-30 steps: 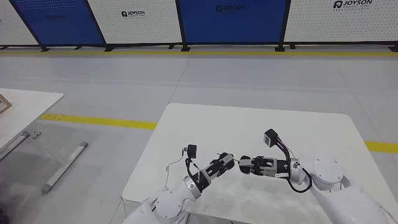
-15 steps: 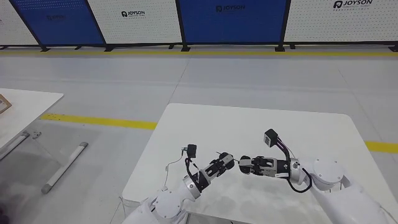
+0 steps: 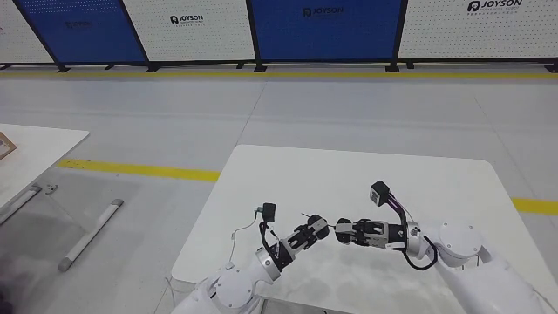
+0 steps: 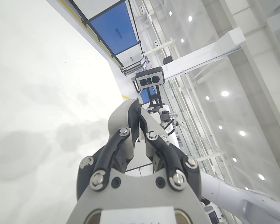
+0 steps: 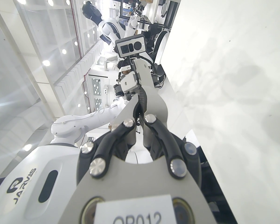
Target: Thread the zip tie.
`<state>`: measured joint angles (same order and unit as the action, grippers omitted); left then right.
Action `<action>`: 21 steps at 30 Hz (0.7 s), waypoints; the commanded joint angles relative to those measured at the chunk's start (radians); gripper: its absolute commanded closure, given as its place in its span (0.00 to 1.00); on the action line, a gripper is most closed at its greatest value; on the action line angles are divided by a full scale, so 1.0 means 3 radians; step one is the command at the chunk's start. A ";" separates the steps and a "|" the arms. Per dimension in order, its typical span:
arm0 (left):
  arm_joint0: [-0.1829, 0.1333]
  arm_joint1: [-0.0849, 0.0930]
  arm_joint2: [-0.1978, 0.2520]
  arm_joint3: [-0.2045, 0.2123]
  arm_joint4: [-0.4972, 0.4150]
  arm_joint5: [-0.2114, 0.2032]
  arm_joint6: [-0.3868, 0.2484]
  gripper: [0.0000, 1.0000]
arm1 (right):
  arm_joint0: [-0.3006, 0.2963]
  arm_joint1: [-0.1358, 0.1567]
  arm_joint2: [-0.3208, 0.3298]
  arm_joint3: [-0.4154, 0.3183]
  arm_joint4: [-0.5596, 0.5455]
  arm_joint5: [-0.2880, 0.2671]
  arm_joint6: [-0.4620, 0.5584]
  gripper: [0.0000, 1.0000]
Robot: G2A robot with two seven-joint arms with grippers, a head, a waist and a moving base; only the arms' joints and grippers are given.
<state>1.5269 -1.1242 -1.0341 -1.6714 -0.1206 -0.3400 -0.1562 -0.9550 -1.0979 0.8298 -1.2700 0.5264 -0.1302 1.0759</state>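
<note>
My two grippers meet tip to tip well above the front middle of the white table [image 3: 366, 170]. The left gripper [image 3: 319, 225] is shut, its ribbed pads [image 4: 133, 114] pressed together. A thin dark sliver of the zip tie [image 3: 304, 217] sticks out beside it. The right gripper [image 3: 341, 229] faces it from the other side, also shut. A narrow dark strip, apparently the zip tie [image 5: 137, 120], hangs behind its closed pads [image 5: 142, 99]. Most of the tie is hidden between the fingers. Each wrist view shows the other arm's wrist camera straight ahead.
The table's front edge [image 3: 187, 272] lies just below the left arm. A second white table [image 3: 35, 153] stands across the floor to the left. Blue and white panels [image 3: 323, 13] line the back of the room.
The left arm has barely moved. The grippers stay tip to tip, and the left one has just closed.
</note>
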 commanded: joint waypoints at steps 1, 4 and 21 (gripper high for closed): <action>0.0005 -0.0002 -0.0004 0.0008 0.0014 0.0000 0.0015 1.00 | -0.0016 -0.0001 0.0004 -0.0011 0.0001 0.0003 -0.0043 0.00; 0.0013 -0.0007 -0.0002 0.0019 0.0047 0.0037 0.0064 1.00 | -0.0067 0.0005 0.0045 -0.0076 -0.0023 0.0018 -0.0104 0.00; -0.0008 -0.0047 0.0047 0.0033 0.0051 0.0264 0.0297 1.00 | -0.0338 0.0082 0.0381 -0.0216 0.0007 -0.0028 -0.0244 0.00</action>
<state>1.5244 -1.1384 -1.0199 -1.6616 -0.1056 -0.2609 -0.0671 -1.0564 -1.0732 0.9442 -1.3350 0.5285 -0.1389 1.0030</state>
